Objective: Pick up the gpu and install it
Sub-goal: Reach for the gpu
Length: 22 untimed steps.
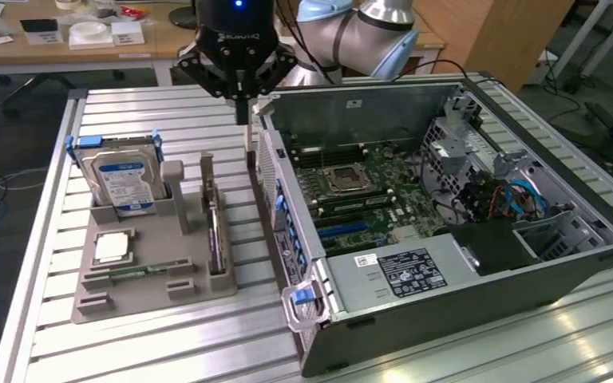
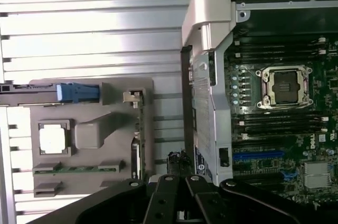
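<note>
Pick-up step, not yet begun as far as I can judge. My jaws are pressed together w/ nothing between them; they hang above the strip of bench (image 1: 147, 112) between the grey holder tray (image 1: 147, 302) and the open PC case (image 1: 445, 299), up by the case's rear corner. The gpu (image 1: 216, 231) sits untouched in the tray, standing on edge in the slot along the side nearest the case, bracket end at the tray's far end in the exterior view; in the wrist view it reads edge-on, a thin line just inside the tray's rim.

What the grasp calls for, IMO: jaws spread first, then squared across the card's thin top edge approx mid-length, so they close on both faces; the card is thin and upright, so there's little room for sideways error; a skewed pinch could tilt it in its slot or bear on the cooler.

Around: hard drive (image 1: 125, 182) w/ blue-white label upright at the tray's far end; a square processor chip (image 1: 112, 247) flat in its pocket; memory stick (image 1: 141, 271) lying nearer the front; a grey post (image 1: 184, 187) stands between drive and gpu.

In the way: the case's perforated wall (image 1: 269, 171) w/ blue tabs stands just beside the tray, so it's tight on that side. Inside, the mainboard (image 1: 392, 199) lies open w/ a blue slot (image 1: 344, 230) free; cables bunch toward the exterior view's right, well apart from that slot.
</note>
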Tool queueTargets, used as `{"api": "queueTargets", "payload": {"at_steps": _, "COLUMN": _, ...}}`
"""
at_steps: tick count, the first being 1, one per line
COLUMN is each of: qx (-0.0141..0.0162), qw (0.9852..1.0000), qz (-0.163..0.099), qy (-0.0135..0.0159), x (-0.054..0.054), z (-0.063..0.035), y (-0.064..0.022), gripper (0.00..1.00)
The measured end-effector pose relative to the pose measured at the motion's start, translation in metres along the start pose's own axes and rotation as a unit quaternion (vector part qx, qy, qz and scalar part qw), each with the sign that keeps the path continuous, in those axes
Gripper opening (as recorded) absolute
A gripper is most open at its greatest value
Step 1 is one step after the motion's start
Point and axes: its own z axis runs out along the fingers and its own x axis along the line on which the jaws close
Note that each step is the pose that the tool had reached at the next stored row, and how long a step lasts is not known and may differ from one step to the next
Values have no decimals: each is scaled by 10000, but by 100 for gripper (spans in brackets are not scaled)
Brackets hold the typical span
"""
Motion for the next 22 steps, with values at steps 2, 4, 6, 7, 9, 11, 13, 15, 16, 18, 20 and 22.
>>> {"api": "queueTargets", "payload": {"at_steps": 2, "qx": 0, "qw": 10000, "qz": 3, "qy": 0, "x": 69, "z": -1, "y": -5, "gripper": 11}}
{"api": "queueTargets", "payload": {"at_steps": 4, "qx": 0, "qw": 10000, "qz": 4, "qy": 0, "x": 140, "z": -3, "y": -11, "gripper": 11}}
{"api": "queueTargets", "payload": {"at_steps": 6, "qx": 0, "qw": 10000, "qz": 6, "qy": 0, "x": 206, "z": -4, "y": -16, "gripper": 11}}
{"api": "queueTargets", "payload": {"at_steps": 7, "qx": 0, "qw": 10000, "qz": 7, "qy": 0, "x": 235, "z": -5, "y": -18, "gripper": 11}}
{"api": "queueTargets", "payload": {"at_steps": 9, "qx": 0, "qw": 10000, "qz": 9, "qy": 0, "x": 287, "z": -6, "y": -22, "gripper": 11}}
{"api": "queueTargets", "payload": {"at_steps": 11, "qx": 0, "qw": 10000, "qz": 9, "qy": -1, "x": 328, "z": -7, "y": -25, "gripper": 11}}
{"api": "queueTargets", "payload": {"at_steps": 13, "qx": 0, "qw": 10000, "qz": 9, "qy": -1, "x": 336, "z": -6, "y": -26, "gripper": 11}}
{"api": "queueTargets", "payload": {"at_steps": 15, "qx": 0, "qw": 10000, "qz": 8, "qy": -1, "x": 336, "z": -7, "y": -26, "gripper": 11}}
{"api": "queueTargets", "payload": {"at_steps": 16, "qx": 0, "qw": 10000, "qz": 9, "qy": 0, "x": 339, "z": -7, "y": -26, "gripper": 11}}
{"api": "queueTargets", "payload": {"at_steps": 18, "qx": 1, "qw": 10000, "qz": 10, "qy": 0, "x": 373, "z": -8, "y": -29, "gripper": 11}}
{"api": "queueTargets", "payload": {"at_steps": 20, "qx": 0, "qw": 10000, "qz": 9, "qy": 0, "x": 420, "z": -9, "y": -32, "gripper": 11}}
{"api": "queueTargets", "payload": {"at_steps": 22, "qx": 0, "qw": 10000, "qz": 9, "qy": 0, "x": 466, "z": -9, "y": -36, "gripper": 11}}
